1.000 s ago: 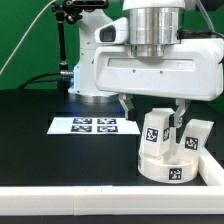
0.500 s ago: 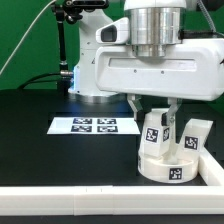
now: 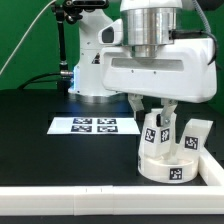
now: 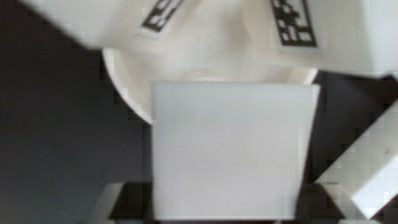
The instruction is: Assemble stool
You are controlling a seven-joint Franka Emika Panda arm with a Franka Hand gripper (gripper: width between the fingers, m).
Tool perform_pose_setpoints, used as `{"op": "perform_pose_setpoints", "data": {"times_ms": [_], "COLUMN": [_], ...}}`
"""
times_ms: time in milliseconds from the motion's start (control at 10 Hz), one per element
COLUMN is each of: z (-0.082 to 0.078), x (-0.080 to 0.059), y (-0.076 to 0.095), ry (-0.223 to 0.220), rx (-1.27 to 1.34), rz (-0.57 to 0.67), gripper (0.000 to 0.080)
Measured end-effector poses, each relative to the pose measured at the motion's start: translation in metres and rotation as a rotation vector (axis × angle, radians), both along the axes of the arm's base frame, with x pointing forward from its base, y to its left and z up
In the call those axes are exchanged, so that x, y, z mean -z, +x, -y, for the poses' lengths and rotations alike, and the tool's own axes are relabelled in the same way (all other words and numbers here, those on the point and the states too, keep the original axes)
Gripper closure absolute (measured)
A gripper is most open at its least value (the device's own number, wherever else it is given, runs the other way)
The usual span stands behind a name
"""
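You see the jaws (image 3: 154,114) closed on a white leg (image 3: 153,131) of the stool, one finger (image 3: 138,108) on each side of it, holding it upright over the round seat (image 3: 167,161). In the wrist view that leg (image 4: 233,150) fills the middle of the picture as a plain white block with the dark fingers (image 4: 111,203) pressed against its two sides, and the pale round seat (image 4: 134,85) shows behind it.

The seat sits on the black surface (image 3: 40,150), toward the exterior view's right, close to the long white rail (image 3: 90,205) that runs along the front edge. Whether the held leg touches the seat you cannot tell from here. A second tagged leg (image 3: 198,134) stands tilted in the seat, on its far right side.

The marker board (image 3: 90,126) lies flat on the surface to the exterior view's left of the seat, apart from it.
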State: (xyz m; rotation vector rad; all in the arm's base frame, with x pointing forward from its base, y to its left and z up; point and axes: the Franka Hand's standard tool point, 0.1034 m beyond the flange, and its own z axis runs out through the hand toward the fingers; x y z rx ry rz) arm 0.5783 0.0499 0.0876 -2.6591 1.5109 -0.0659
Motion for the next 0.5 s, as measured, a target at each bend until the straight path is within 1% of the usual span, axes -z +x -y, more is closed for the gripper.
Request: {"op": "perform_pose_setpoints", "data": {"times_ms": [100, 400, 500], "z": [-0.0007, 0.0001, 0.0001], "x": [0.0000, 0.0009, 0.0009], "y": [0.0002, -0.0039, -0.0040], "ry": [0.006, 0.050, 0.058], "rx": [0.088, 0.481, 0.552], "rz": [0.000, 0.013, 0.010], "gripper": [0.0465, 0.0465, 0.0465]}}
